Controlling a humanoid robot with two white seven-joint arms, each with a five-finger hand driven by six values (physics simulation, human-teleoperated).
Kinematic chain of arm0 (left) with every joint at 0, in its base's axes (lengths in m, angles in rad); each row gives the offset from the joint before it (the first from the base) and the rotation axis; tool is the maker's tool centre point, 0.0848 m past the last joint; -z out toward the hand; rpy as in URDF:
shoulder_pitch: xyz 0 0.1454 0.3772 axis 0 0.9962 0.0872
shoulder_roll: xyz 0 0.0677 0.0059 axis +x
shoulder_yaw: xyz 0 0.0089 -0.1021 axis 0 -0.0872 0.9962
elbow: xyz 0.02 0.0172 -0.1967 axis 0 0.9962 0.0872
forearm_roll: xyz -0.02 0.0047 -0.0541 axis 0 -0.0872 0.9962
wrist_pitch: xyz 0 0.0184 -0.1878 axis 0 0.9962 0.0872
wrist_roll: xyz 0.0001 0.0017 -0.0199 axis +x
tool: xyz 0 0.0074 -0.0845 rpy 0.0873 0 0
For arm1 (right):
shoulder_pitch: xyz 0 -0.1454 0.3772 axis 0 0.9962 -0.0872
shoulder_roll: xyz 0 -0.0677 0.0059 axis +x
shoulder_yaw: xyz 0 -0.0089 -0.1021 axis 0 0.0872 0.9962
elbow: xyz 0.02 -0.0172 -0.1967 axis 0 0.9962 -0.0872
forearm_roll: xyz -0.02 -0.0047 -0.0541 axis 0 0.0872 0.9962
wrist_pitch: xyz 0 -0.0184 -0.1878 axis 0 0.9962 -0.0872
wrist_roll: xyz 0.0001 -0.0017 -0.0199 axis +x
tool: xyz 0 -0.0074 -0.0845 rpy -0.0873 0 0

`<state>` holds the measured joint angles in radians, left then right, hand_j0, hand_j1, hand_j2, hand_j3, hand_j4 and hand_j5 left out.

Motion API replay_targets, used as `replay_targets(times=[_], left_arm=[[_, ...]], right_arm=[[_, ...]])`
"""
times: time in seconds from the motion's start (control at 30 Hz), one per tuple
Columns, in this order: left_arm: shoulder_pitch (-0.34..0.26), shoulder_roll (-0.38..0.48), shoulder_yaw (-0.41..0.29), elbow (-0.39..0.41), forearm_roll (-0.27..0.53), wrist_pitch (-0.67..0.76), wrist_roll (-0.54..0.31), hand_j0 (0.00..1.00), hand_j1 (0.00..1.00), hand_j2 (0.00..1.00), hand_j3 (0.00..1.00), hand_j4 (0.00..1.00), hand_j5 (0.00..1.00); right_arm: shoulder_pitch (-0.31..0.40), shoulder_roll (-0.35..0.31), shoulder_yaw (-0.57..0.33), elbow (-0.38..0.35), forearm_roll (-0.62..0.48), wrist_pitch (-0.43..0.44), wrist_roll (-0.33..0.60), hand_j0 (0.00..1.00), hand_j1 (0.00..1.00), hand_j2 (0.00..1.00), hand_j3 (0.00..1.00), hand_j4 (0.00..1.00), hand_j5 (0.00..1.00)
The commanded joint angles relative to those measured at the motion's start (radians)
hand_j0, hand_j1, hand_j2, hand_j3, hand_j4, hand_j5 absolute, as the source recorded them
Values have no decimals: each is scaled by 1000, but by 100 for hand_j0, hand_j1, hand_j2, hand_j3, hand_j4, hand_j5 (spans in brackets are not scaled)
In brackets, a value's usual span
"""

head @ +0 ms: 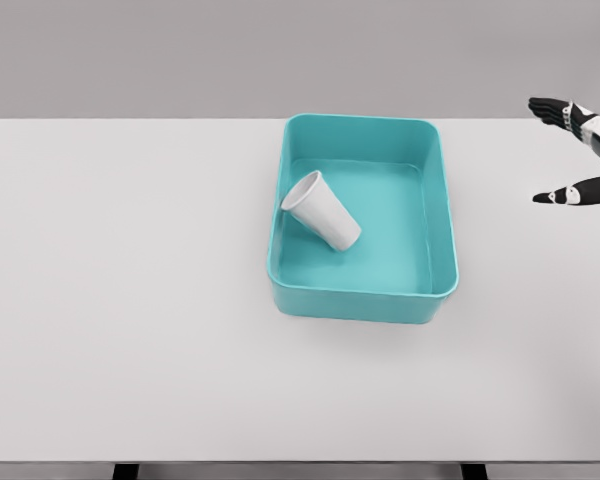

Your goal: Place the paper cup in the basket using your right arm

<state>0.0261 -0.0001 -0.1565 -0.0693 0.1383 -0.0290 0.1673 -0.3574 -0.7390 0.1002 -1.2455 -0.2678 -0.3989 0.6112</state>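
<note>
A white paper cup (pixel 323 210) lies on its side inside the teal basket (pixel 442 215), in its left half, with the open mouth pointing to the upper left. My right hand (pixel 558 150) hovers at the far right edge of the picture, well to the right of the basket. Its dark fingers (pixel 550 106) are spread wide and hold nothing. The thumb (pixel 565 195) sticks out below them. The left arm does not show.
The basket stands on a wide white table (pixel 130 300) whose far edge runs just behind it. The table's front edge is near the bottom of the picture, with dark legs below.
</note>
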Motion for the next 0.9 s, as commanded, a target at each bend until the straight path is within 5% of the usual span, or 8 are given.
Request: replay_targets(times=[0.0,0.87], left_arm=[[0,0,0,0,0,0,0,100,100,100,100,100,100],[0,0,0,0,0,0,0,100,100,100,100,100,100]], right_arm=[[0,3,-10,12,-8,0,0,100,100,100,100,100,100],[2,49,-8,6,-8,9,0,100,100,100,100,100,100]])
